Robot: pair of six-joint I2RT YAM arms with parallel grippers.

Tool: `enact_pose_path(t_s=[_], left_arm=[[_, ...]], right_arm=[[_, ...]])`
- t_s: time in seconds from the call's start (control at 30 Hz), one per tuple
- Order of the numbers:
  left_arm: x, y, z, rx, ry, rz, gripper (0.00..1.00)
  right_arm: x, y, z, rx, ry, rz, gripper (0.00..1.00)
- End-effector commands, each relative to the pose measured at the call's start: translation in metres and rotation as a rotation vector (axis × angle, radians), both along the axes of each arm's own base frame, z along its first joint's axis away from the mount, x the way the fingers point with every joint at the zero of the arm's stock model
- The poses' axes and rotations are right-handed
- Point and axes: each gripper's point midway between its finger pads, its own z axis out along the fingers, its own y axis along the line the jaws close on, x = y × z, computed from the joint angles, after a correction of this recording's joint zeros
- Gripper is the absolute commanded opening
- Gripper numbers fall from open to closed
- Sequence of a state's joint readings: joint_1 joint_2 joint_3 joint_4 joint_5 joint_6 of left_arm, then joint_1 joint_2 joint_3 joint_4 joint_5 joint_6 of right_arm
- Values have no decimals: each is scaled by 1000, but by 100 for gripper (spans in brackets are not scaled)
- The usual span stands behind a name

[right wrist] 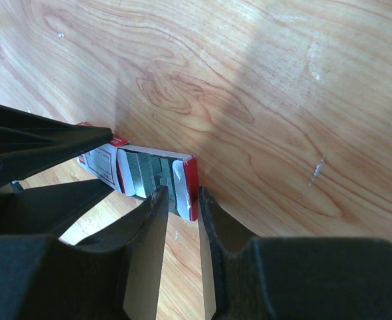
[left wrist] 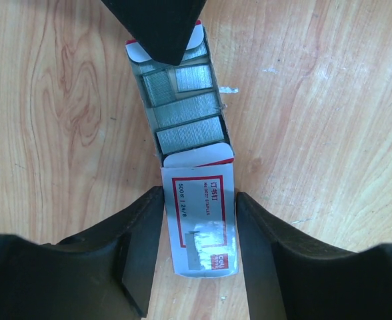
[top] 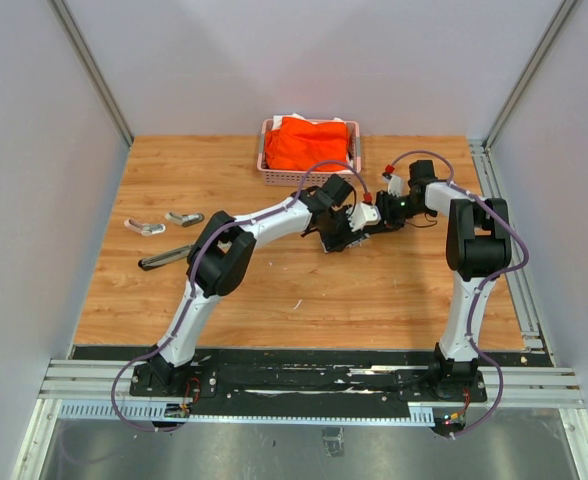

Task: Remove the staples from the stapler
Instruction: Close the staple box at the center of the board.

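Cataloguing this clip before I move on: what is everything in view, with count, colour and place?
staple box: one, white with red label, table centre, tray slid out
staples: several strips, silver-grey, in the open tray
stapler (likely): one, dark, long, table's left side
small tools: two, silver-grey, left side, beyond the stapler; kind unclear
basket: one, pink, far edge, centre
cloth: one, orange, in the basket
table: one, light wood
left hand: one, black, closed on the box's sleeve
right hand: one, black, part open around the tray's end
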State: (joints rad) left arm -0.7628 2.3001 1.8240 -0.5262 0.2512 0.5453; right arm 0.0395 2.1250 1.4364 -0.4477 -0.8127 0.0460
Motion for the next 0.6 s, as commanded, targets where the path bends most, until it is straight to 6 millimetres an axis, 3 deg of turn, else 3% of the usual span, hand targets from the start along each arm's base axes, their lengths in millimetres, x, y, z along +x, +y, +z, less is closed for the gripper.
enact_pose_path(t_s=[0.0,0.57], left_arm=[[-32,35,-50,194,77,-28,52],[-40,44,-49,198,90,34,52]], right_arm=[[-17,2,-25,-29,80,9,26],[-19,-1,-23,-55,78,-5,26]])
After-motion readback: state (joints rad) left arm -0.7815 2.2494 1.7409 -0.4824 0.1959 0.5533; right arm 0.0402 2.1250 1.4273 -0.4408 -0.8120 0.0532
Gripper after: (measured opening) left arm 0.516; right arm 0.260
